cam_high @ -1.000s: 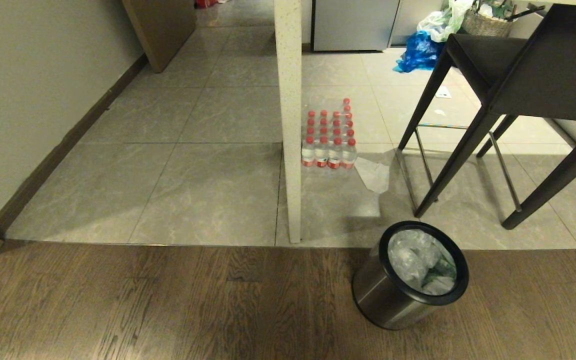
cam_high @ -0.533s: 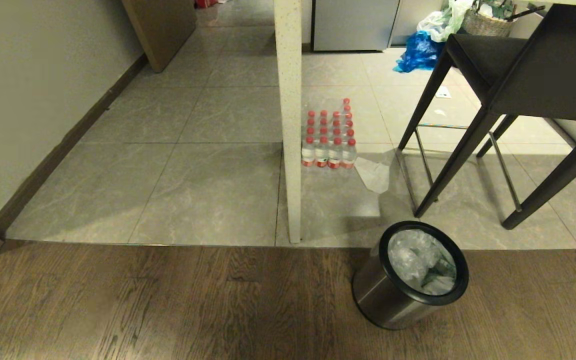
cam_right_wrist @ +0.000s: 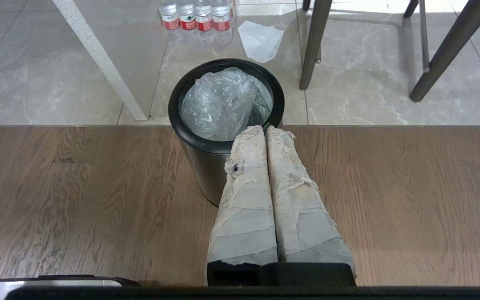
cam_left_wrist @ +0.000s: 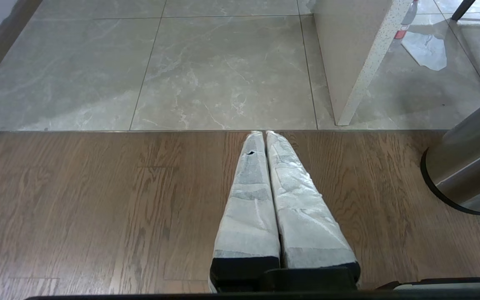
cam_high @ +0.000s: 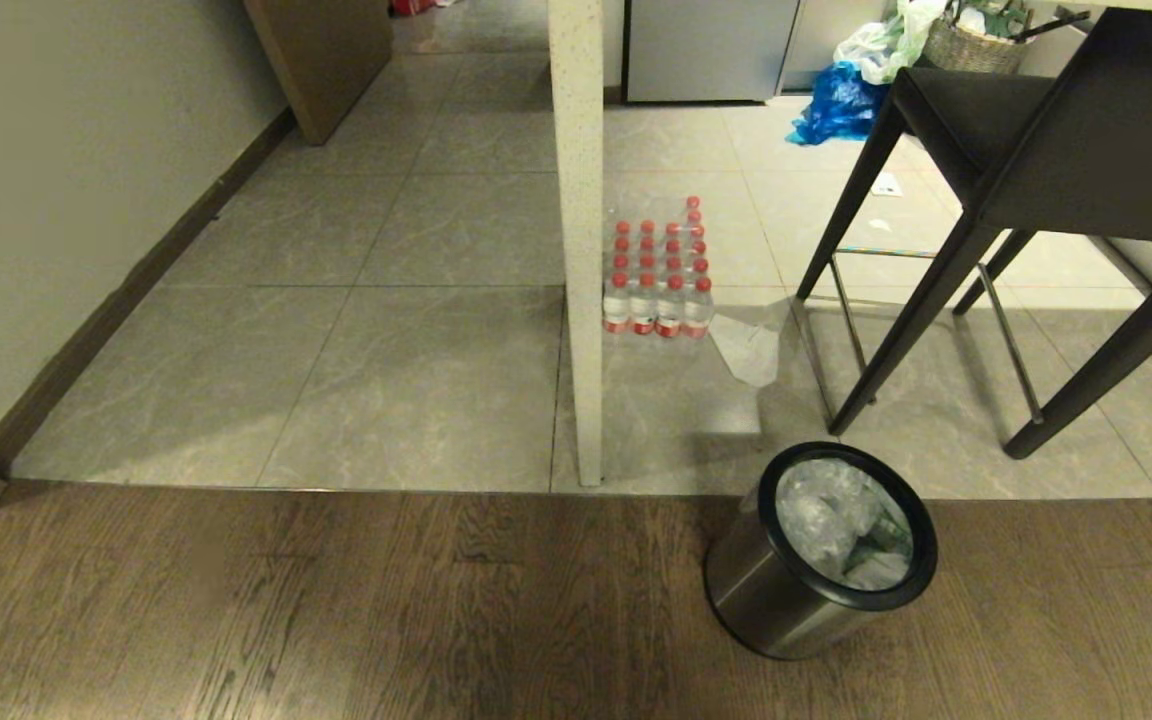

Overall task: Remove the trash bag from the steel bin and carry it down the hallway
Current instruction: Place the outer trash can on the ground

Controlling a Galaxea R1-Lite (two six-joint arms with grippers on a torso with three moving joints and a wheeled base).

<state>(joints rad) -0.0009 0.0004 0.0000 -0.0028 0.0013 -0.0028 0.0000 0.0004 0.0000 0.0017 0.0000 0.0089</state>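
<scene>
Your right gripper [cam_right_wrist: 265, 130] hangs over the dark wood-plank floor [cam_high: 336, 610] with its taped fingers pressed together and holding nothing; the steel bin [cam_right_wrist: 206, 166] stands just ahead of the tips and slightly to their left, its black rim nearly level with them, and the trash bag [cam_right_wrist: 219, 102] sits crumpled inside it, below the rim. Your left gripper [cam_left_wrist: 263, 134] is likewise closed tight and empty, its tips lying right at the seam where the planks meet the grey tiles; the bin's side shows well off to its right. Ahead of that hand the hallway [cam_high: 336, 300] tiles run open, bounded on the left by the beige wall and dark baseboard [cam_high: 126, 290] and on the right by the speckled white panel edge [cam_high: 581, 250]. Beyond the bin, the space narrows: a dark chair [cam_high: 1016, 170] with slanted legs stands ahead and right of the right hand, a pack of red-capped bottles [cam_high: 658, 270] sits against the panel, and a flat scrap of clear plastic [cam_right_wrist: 261, 39] lies between them. Only the head view shows the blue plastic bag [cam_high: 836, 105] and the far run of tiles; neither arm appears there. Both the head view and the right wrist view look down into the bag's crinkled folds.
</scene>
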